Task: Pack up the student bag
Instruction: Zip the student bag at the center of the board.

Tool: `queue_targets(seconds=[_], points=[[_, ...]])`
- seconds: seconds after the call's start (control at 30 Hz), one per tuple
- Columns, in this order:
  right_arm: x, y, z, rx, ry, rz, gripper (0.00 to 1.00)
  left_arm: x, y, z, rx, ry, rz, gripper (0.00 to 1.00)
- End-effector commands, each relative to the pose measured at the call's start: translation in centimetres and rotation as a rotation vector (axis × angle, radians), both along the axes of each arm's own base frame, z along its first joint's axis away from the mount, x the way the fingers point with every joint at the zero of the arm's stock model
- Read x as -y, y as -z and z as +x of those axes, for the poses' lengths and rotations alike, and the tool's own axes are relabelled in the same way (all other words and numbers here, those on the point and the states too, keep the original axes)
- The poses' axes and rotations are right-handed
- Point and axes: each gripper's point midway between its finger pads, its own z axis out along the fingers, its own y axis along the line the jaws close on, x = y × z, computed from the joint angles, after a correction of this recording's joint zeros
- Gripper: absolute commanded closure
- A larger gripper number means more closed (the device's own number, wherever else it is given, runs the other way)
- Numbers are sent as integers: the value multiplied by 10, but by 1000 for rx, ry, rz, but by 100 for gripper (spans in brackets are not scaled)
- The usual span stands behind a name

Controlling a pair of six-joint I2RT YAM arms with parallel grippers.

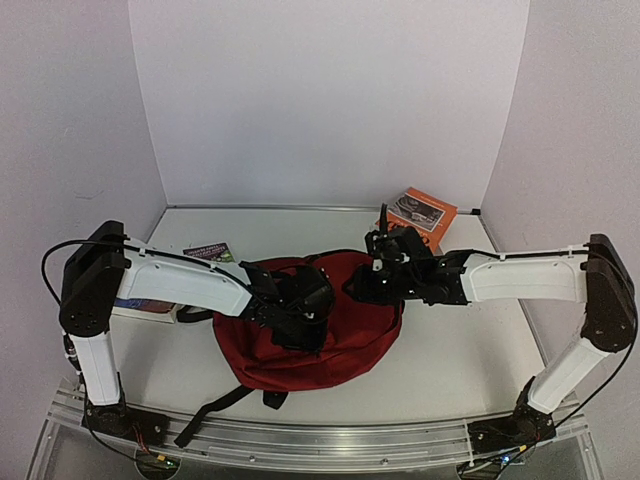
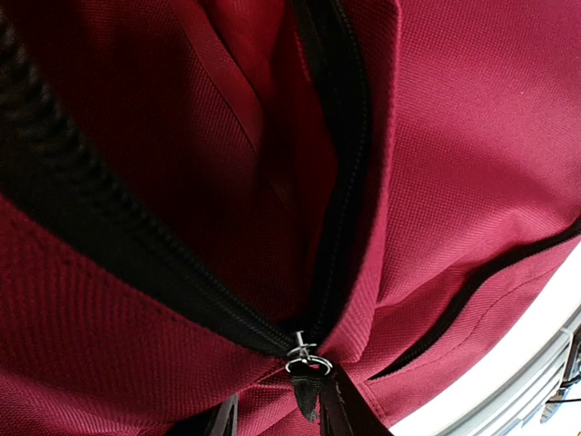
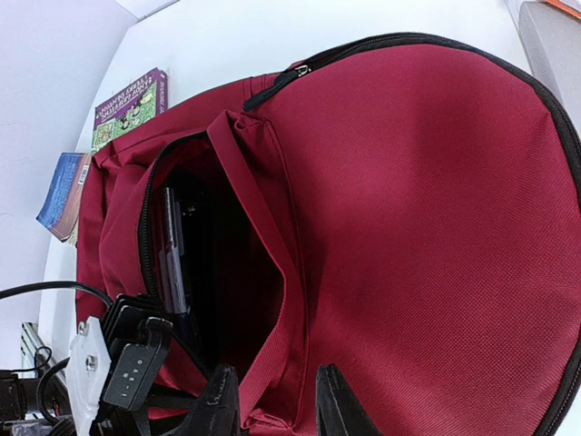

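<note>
The student bag (image 1: pixel 330 350), dark red, lies in the middle of the table with its main zip open. Inside the dark opening stands a flat dark item (image 3: pixel 172 254). My left gripper (image 1: pixel 300 305) is down at the end of the zip. Its narrow jaws (image 2: pixel 286 418) straddle the black pull tab (image 2: pixel 313 395), which hangs from a metal ring and lies against the right finger. The left finger is apart from the tab. My right gripper (image 1: pixel 362 283) is open at the red fabric lip of the opening (image 3: pixel 272 345).
An orange book (image 1: pixel 422 213) lies at the back right. A purple-and-green book (image 1: pixel 208 252) and a blue one (image 3: pixel 62 195) lie left of the bag. Black straps (image 1: pixel 215 410) trail toward the aluminium rail (image 1: pixel 320 440) at the near edge. White walls close in on three sides.
</note>
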Motion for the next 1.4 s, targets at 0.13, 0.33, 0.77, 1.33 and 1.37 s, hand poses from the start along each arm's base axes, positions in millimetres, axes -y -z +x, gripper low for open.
queue_targets(seconds=[0.13,0.33,0.77,1.33,1.37], points=[[2,-7,0,20,14,11,74,7,-7,12,39,-11,12,77],[6,-11,-2,28,19,17,74,8,-10,15,51,-26,2,93],[-9,-33,-46,173,-136,74,55,-13,-54,22,88,-37,-29,100],[-58,33,-58,213,-245,59,43,-14,-73,24,61,-12,-107,100],[-59,37,-56,216,-240,46,43,-14,-74,24,61,-14,-109,100]])
